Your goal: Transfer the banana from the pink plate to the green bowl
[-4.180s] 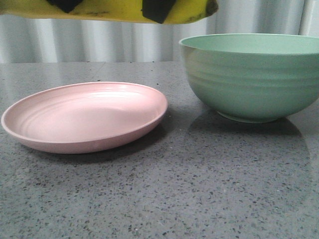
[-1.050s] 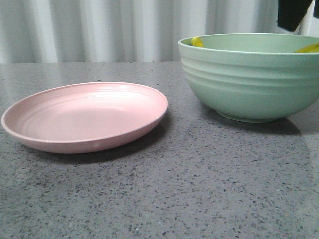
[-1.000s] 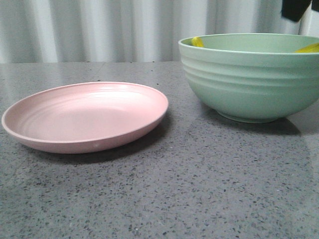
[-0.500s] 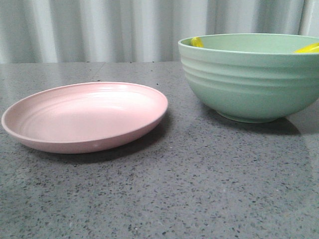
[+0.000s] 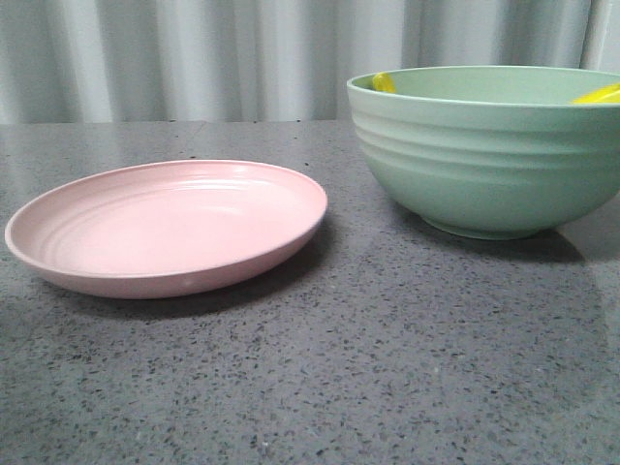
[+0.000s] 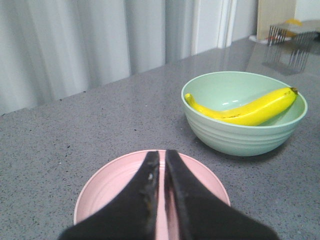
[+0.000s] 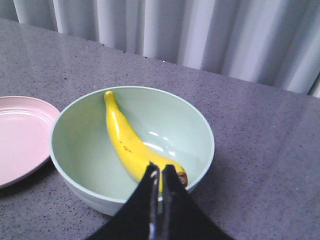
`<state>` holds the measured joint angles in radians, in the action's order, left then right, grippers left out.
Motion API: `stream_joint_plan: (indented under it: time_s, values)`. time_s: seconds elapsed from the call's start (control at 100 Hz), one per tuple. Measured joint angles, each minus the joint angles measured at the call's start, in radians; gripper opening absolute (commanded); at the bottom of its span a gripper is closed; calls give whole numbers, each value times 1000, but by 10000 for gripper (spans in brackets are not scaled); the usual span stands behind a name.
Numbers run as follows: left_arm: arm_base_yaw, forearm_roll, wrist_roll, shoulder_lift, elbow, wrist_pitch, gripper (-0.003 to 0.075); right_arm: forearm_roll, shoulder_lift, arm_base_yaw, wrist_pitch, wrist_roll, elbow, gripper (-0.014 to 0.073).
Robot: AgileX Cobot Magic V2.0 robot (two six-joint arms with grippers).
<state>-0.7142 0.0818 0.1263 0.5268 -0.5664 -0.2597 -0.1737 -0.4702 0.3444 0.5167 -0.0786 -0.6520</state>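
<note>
The banana (image 7: 125,142) lies inside the green bowl (image 7: 75,175), leaning along its wall; it also shows in the left wrist view (image 6: 245,109). In the front view only its two ends (image 5: 384,82) peek over the bowl's rim (image 5: 484,155). The pink plate (image 5: 165,228) is bare, left of the bowl. My left gripper (image 6: 161,155) is shut and empty, raised above the plate (image 6: 105,185). My right gripper (image 7: 160,169) is shut and empty, raised above the bowl's near rim. Neither gripper shows in the front view.
The plate and bowl (image 6: 240,135) stand on a grey speckled counter (image 5: 387,368) with a pale curtain (image 5: 194,58) behind. A wire rack (image 6: 287,47) and other items stand far off at the counter's back.
The banana, held high earlier, now lies in the bowl. The right gripper's dark tip has lifted out of the front view's upper right. Plate and bowl have not moved.
</note>
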Motion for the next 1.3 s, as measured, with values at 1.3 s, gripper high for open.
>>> stream_joint_plan:
  time_s: [1.3]
  values:
    - [235,-82,0,-351,514,112,-19,-2,321,0,-106,-41,225,-73]
